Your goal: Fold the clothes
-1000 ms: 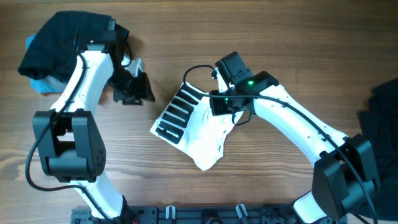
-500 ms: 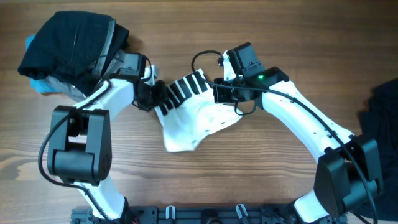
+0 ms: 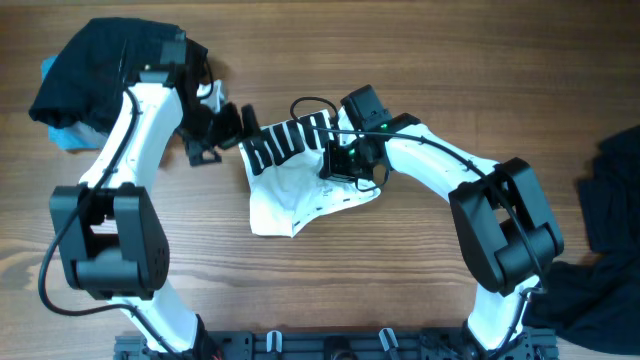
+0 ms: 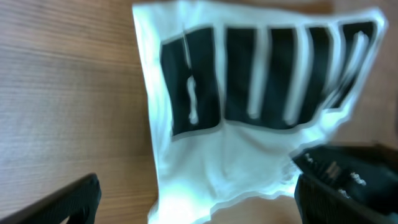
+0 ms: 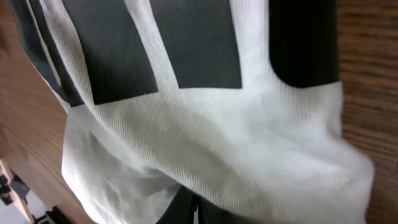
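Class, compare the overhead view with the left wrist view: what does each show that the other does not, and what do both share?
Overhead only: a black clothes pile top left over a light blue piece, and a dark garment at the right edge. Left wrist only: pale streaks on the black bars. Both: the white T-shirt, the open left gripper, the wooden table.

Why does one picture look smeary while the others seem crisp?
Left wrist view: the white T-shirt and its black bars are smeared, probably by motion blur. Right wrist view: very close, yet the fabric's weave is crisp. Overhead view: sharp and evenly lit, with only soft shadows on the table.
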Motion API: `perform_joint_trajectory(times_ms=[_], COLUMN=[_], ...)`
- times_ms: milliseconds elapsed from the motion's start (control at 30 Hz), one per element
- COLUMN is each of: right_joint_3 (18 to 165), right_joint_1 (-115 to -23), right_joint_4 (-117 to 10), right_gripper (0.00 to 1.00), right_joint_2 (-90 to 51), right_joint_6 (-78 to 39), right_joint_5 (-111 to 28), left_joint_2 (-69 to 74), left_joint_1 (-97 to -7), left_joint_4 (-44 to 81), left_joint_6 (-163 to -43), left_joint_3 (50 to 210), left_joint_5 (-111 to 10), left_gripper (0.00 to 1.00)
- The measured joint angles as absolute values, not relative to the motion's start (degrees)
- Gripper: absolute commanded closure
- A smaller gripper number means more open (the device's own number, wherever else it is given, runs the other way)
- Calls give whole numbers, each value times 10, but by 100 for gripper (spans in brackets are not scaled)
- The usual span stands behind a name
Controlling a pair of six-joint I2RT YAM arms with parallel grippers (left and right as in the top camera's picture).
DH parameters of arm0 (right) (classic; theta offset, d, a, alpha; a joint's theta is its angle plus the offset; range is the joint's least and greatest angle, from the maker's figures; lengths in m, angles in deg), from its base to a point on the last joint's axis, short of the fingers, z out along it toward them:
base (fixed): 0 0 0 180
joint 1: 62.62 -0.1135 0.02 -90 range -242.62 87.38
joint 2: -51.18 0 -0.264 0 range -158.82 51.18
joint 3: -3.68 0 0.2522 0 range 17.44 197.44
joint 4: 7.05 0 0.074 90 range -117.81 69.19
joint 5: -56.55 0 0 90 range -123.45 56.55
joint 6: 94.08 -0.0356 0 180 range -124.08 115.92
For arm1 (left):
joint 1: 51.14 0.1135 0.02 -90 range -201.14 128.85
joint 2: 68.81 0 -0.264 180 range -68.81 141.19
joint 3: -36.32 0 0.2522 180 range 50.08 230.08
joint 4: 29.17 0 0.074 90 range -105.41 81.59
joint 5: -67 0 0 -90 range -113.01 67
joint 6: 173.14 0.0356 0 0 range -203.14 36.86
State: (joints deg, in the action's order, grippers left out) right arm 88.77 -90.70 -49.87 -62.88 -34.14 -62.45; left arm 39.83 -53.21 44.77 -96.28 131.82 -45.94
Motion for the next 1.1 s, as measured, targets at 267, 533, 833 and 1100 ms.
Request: perform_joint_trajectory(times_ms=[267, 533, 833, 1100], right_joint_3=[888, 888, 888, 888], right_joint_1=[-907, -907, -906, -903], right_joint_4=[-499, -495, -506, -508], right_gripper=[95, 95, 96, 95], right_joint_2=[-629, -629, -629, -615], right_joint_6=[-351, -354, -354, -340], right_joint_5=[-624, -624, -624, -638], left_joint_2=[375, 413, 445, 444], left_joint_1=[-531, -590, -602, -508], left_joint_4=[192, 125, 59, 101], left_joint_6=[-981, -999, -1003, -985], left_joint_3=[1110, 1112, 1092, 1112], left_joint_5=[-556, -641, -685, -683], left_gripper=[2, 36, 96, 4])
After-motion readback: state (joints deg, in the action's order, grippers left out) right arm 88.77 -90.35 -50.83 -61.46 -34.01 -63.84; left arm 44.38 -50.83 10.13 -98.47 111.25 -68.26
